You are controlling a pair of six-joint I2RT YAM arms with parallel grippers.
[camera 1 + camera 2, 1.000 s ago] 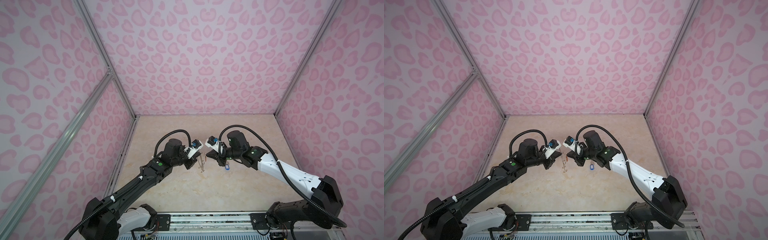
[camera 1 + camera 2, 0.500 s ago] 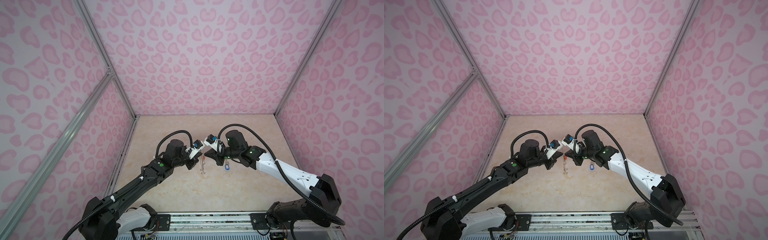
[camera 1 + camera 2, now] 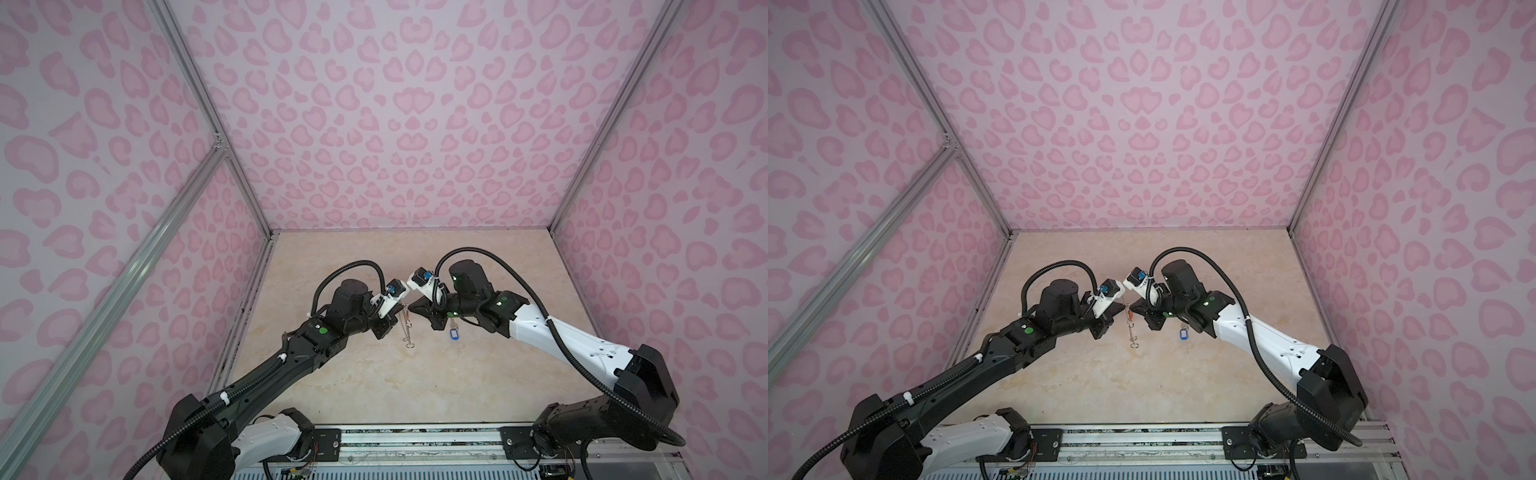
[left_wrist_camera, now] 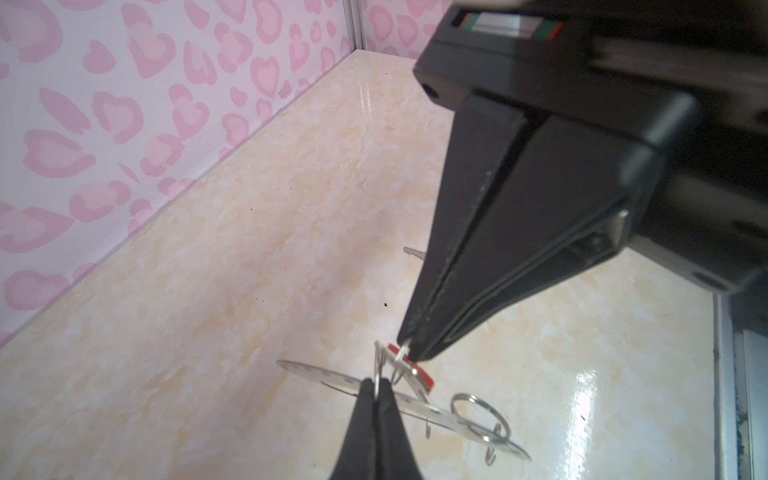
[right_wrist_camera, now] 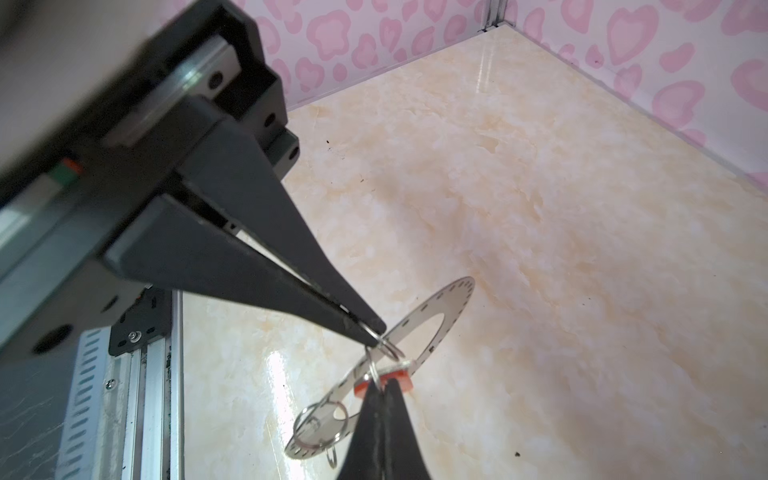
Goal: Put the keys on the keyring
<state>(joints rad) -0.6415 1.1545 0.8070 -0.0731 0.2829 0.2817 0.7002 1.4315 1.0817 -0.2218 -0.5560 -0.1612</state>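
The left gripper (image 4: 377, 386) has its fingers pressed together. It pinches a thin wire loop (image 4: 377, 362) that stands on the rim of the keyring (image 4: 328, 377).

The right gripper (image 4: 409, 354) also has its fingers pressed together. It pinches a small ring at the red tag (image 5: 401, 379) of the red-tagged key (image 5: 401, 379). The blade of this key cannot be made out.

The tips of the two grippers sit just beside each other, nearly touching, over the middle of the bench (image 3: 415, 390).

Keyring position:
- It hangs between the two grippers, held at its upper edge.
- In both top views the keyring (image 3: 406, 328) appears edge-on, as a thin line running down from the tips.
- Its lower edge hangs clear of the bench.
- In the right wrist view the disc face is visible, with a large centre hole and small slots round the rim.
- The red tag lies against the disc, right at the right gripper tips.

The blue-tagged key (image 3: 455, 333) lies flat on the bench. It is under the body of the right gripper, near the keyring but apart from it.
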